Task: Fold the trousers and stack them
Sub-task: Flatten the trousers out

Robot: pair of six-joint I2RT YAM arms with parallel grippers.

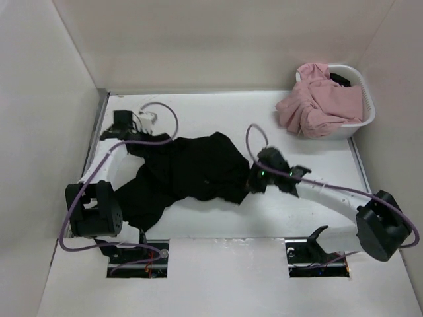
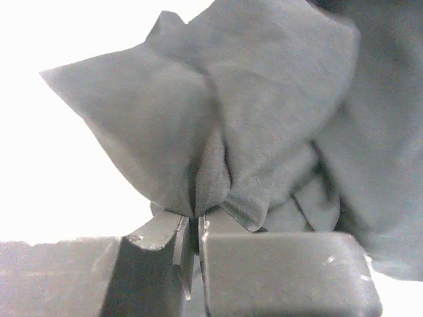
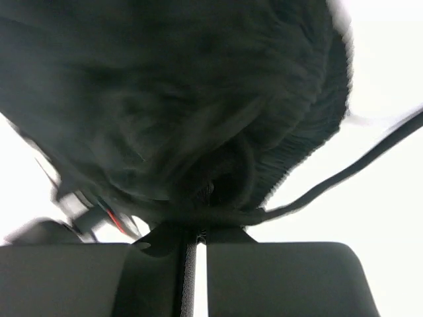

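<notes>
The black trousers (image 1: 192,173) lie bunched across the middle of the white table. My left gripper (image 1: 140,150) is shut on a pinch of their cloth at the left edge; the left wrist view shows the fabric (image 2: 218,119) gathered between the closed fingers (image 2: 277,277). My right gripper (image 1: 252,181) is shut on the ribbed waistband at the right edge. The right wrist view shows that dark cloth (image 3: 185,112) held up and the thin drawstring (image 3: 350,162) trailing to the right.
A white basket (image 1: 365,109) with pink clothes (image 1: 317,102) spilling over its rim stands at the back right. White walls close the table at the left, back and right. A purple cable (image 1: 165,115) loops at the back left.
</notes>
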